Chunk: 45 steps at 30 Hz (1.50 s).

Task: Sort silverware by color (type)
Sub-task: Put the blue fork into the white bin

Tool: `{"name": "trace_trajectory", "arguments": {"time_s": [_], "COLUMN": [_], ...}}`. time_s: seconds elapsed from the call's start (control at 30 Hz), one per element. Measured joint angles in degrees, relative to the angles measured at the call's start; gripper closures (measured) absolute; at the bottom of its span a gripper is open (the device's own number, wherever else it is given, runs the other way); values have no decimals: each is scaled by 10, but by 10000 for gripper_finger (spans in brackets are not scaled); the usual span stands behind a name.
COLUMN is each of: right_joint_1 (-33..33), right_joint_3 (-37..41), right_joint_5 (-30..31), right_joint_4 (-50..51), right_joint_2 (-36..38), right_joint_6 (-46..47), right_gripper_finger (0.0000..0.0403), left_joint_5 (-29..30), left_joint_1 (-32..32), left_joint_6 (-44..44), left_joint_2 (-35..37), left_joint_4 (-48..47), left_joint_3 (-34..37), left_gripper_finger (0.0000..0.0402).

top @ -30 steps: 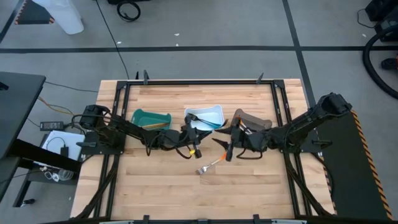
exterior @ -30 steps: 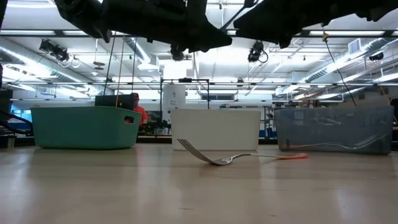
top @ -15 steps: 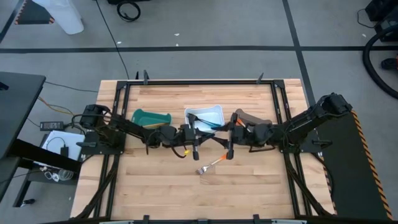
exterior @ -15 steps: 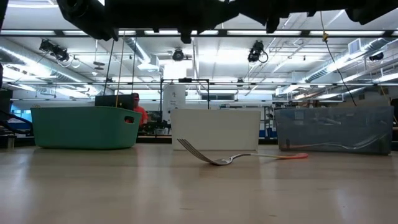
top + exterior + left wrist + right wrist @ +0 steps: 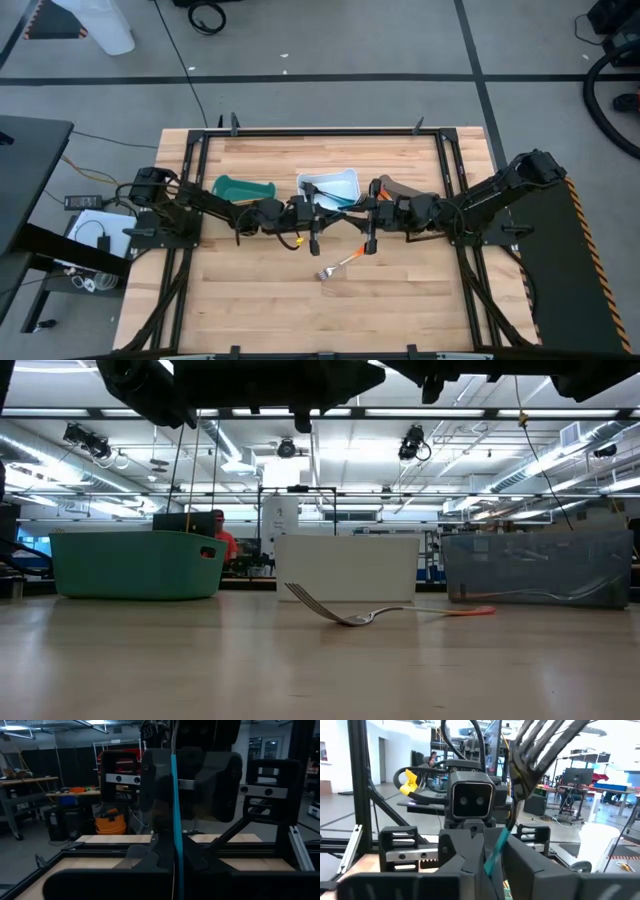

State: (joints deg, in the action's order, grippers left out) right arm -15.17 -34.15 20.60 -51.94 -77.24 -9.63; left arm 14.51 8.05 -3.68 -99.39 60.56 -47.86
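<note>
**High view.**
- Worktop (image 5: 260, 300): pale wood in a black frame.
- Three bins in a row across its middle: teal bin (image 5: 228, 186), white bin (image 5: 349, 176), grey-brown bin (image 5: 415, 194). Judged to be the colour destinations.
- Left gripper (image 5: 313, 213) and right gripper (image 5: 368, 214): facing each other near the front edge of the white bin.
- Blue-handled fork (image 5: 338, 204): raised off the wood, bridging the two grippers. The placing reads as a hand-over, likely so the right arm can carry the fork to a bin on its own side.
- Orange-handled fork (image 5: 340, 265): lying alone on the wood in front of the grippers, touched by neither and not yet sorted.

**Low view.**
- Orange-handled fork: rests on its curved neck, tines raised, in front of the white bin.
- Both arms: dark shapes overhead, well clear of it.
- Contents of the bins: hidden by their walls.

**Left wrist view.**
- Blue handle: runs straight up the middle, between this arm's own jaws.
- Left jaws: together, clamped on the handle.
- Right arm's wrist: stands directly opposite.

**Right wrist view.**
- Fork tines: close to the lens.
- Blue handle: slants down between this arm's own jaws toward the left arm.
- Right jaws: flank the handle closely; cannot tell whether they grip it. Releasing the left grip too early would risk dropping the fork.
</note>
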Motion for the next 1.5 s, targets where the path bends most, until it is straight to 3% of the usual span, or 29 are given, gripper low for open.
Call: {"name": "trace_trajectory", "arguments": {"time_s": [0.23,0.43,0.6,0.77,0.9,1.03,1.2,1.5], "right_joint_1": [16,27,29,30,30,30,36,48], "right_joint_3": [0,0,0,0,0,0,0,0], "right_joint_5": [-35,-43,-38,-37,-28,-31,-79,-173], "right_joint_4": [1,10,38,96,148,205,276,363], "right_joint_2": [0,0,0,0,0,0,0,0], "right_joint_6": [11,21,30,75,116,159,212,266], "right_gripper_finger": [386,392,394,394,395,394,394,394], "left_joint_5": [-3,3,30,52,53,53,44,-59], "left_joint_1": [0,0,1,5,9,12,12,-8], "left_joint_6": [-3,-2,1,12,31,43,82,156], "left_joint_2": [0,0,0,0,5,9,9,9], "left_joint_4": [0,-7,-27,-97,-164,-248,-354,-371], "left_joint_3": [0,0,0,0,-3,-17,-46,-69], "left_gripper_finger": [390,382,325,252,219,213,216,221]}}
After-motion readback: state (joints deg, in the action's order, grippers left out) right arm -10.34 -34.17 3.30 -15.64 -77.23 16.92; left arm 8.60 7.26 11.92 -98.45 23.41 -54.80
